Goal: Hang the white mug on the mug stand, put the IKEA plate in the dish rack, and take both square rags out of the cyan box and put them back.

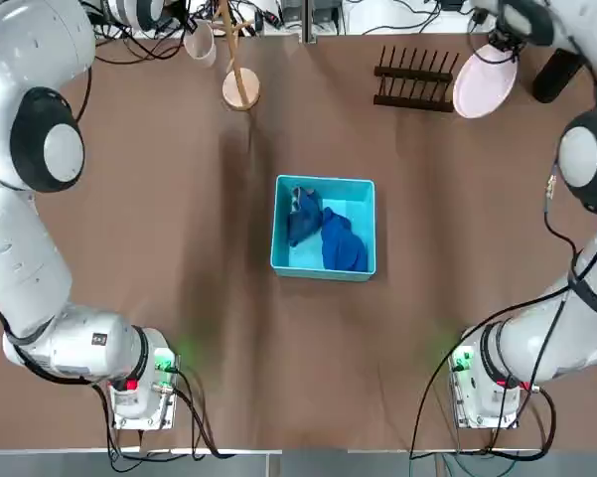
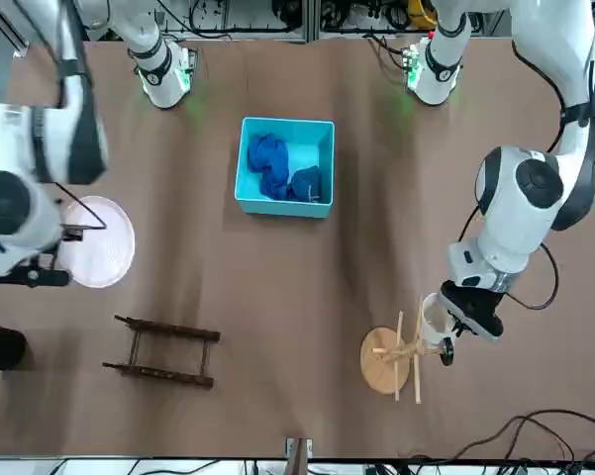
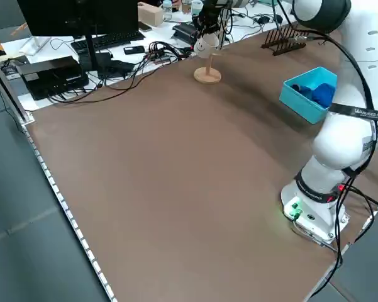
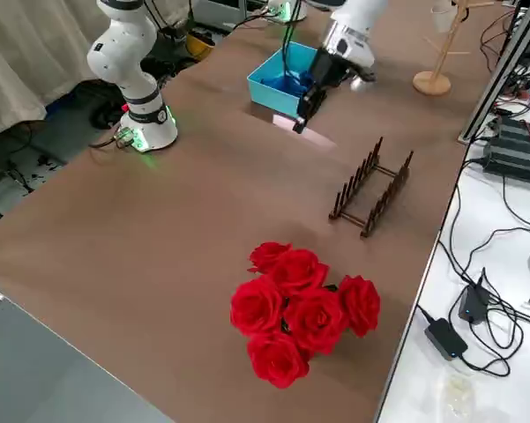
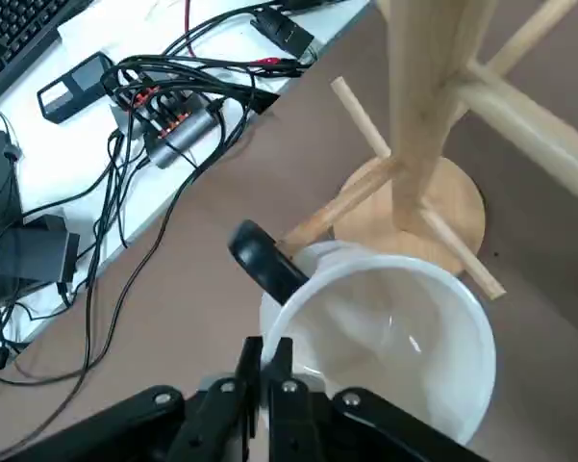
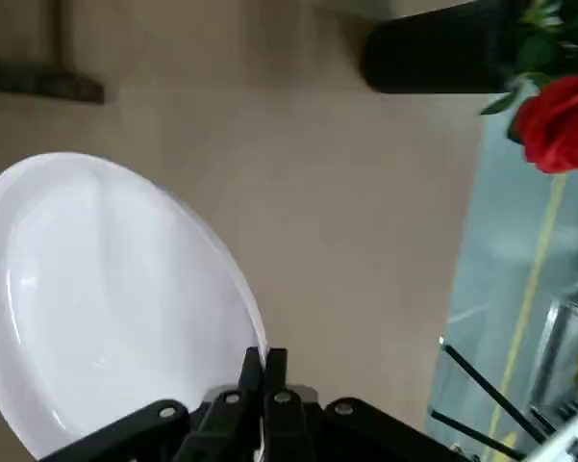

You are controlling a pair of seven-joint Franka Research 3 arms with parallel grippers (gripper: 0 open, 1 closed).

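Left gripper [image 5: 264, 358] grips the mug [image 5: 389, 332] by the stand [image 5: 418, 207]; right gripper [image 6: 263, 366] pinches the plate [image 6: 115, 298], unracked; rags [image 1: 344, 241] remain boxed.

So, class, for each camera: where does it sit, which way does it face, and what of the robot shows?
Top: overhead, looking down on the cyan box; both arms.
Front: across the table, facing the robot; both arms.
Left side: raised, looking diagonally down; left arm's base.
Right side: raised, diagonally down over the rack; parts of both arms.
Left wrist: at its shut gripper and the mug.
Right wrist: at its shut gripper and the plate.
Top and front share the box.
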